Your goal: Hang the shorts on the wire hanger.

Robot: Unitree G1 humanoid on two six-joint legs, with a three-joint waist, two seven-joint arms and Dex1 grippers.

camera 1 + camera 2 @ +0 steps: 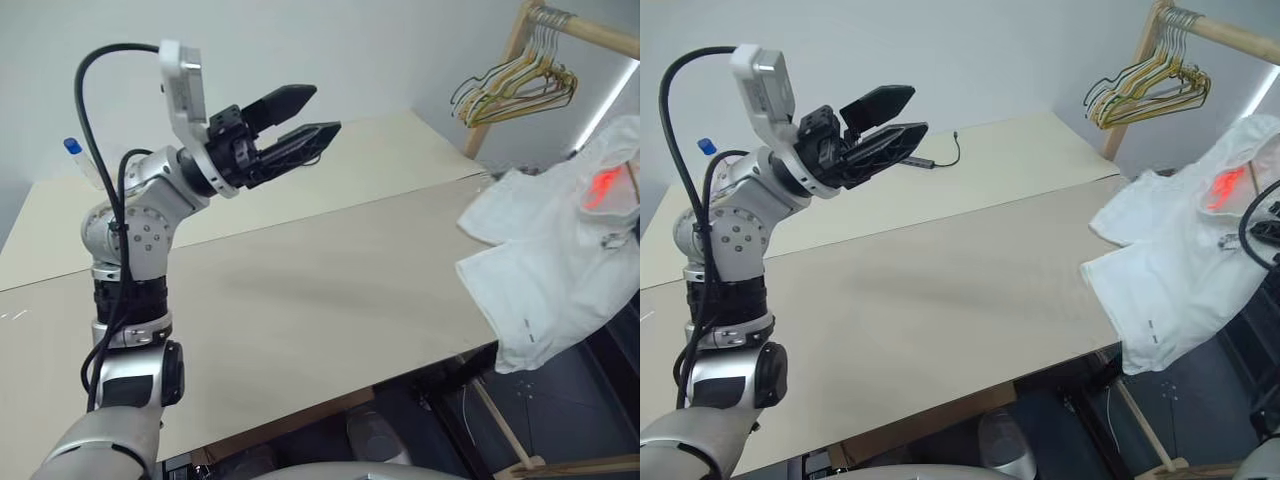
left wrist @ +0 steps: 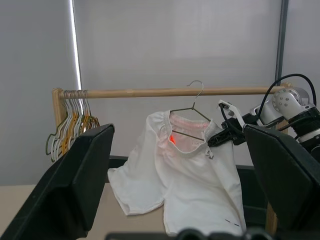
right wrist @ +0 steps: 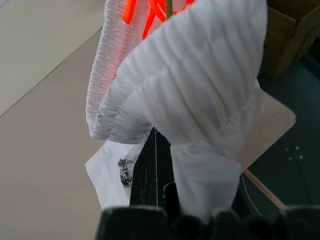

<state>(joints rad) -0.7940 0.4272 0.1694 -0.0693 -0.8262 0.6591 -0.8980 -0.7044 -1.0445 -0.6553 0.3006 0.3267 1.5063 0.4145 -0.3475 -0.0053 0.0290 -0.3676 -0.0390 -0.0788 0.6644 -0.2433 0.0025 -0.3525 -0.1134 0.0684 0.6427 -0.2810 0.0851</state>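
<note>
Shorts (image 2: 190, 175) on wire hanger (image 2: 192, 112) | right fingers (image 2: 222, 136) clamp waistband | left fingers (image 1: 300, 125) spread, empty

The shorts (image 2: 192, 185) are thin white cloth, matt and softly creased, with a finely ribbed, gathered waistband, and they hang on the wire hanger (image 2: 192, 112), a thin strand of dull grey metal. The rail (image 2: 165, 92) is smooth pale wood, and the bunch of hangers (image 2: 70, 122) on it is thin wire with a slight sheen in yellow and green. The table (image 1: 300, 300) has a smooth, matt beige top, while the left gripper (image 1: 300, 125) has matt black plastic-looking fingers on a wrist of brushed silvery metal.
</note>
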